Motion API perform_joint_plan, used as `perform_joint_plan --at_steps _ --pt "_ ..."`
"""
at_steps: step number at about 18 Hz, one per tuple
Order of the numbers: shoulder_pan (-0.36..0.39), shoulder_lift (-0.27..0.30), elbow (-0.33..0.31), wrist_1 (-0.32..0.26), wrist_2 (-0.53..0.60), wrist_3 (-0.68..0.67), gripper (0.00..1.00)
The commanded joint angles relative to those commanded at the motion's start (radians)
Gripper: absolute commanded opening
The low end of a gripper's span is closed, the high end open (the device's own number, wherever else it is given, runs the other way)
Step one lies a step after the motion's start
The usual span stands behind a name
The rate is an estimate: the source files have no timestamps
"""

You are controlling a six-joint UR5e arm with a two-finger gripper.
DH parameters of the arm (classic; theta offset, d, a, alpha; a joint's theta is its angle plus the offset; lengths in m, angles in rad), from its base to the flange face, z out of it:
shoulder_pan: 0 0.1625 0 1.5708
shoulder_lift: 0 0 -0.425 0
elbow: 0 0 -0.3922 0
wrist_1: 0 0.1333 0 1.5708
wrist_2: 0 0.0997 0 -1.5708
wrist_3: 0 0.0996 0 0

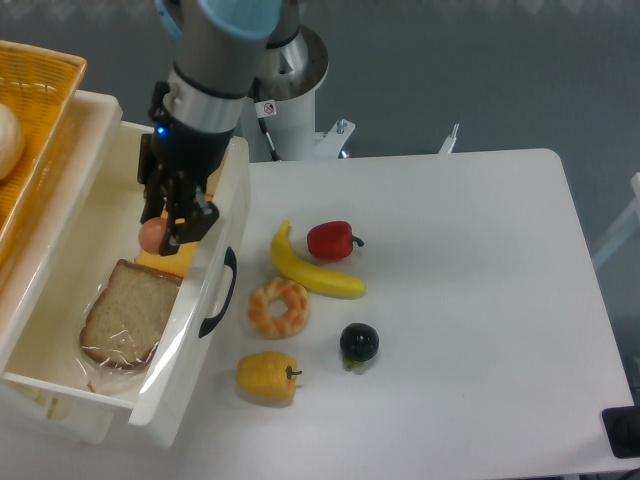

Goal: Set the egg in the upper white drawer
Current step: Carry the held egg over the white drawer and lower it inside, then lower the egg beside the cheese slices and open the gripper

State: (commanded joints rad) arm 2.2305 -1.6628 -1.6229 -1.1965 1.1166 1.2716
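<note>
I can read no words or numbers anywhere. The arm [262, 108] carries a small red-ringed sticker at about 11 o'clock, too small to make out.

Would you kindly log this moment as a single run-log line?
phase: carry | gripper: shut on egg | position: above open drawer interior, over bread slice edge | egg not released

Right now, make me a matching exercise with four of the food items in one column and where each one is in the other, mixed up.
Things:
1. small pinkish-tan egg
2. slice of brown bread
3. black round fruit
4. red pepper

Places:
A. on the table, right of the ring doughnut
B. beside the yellow banana
C. lying in the cream-white drawer
D. held in the gripper

Pairs: 1-D, 2-C, 3-A, 4-B
</note>
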Motion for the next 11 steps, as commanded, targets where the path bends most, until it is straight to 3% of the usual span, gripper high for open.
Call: perform_joint_plan --at_steps 11 --pt "-0.098 -0.049 -0.008 0.0 0.134 0.034 0.24"
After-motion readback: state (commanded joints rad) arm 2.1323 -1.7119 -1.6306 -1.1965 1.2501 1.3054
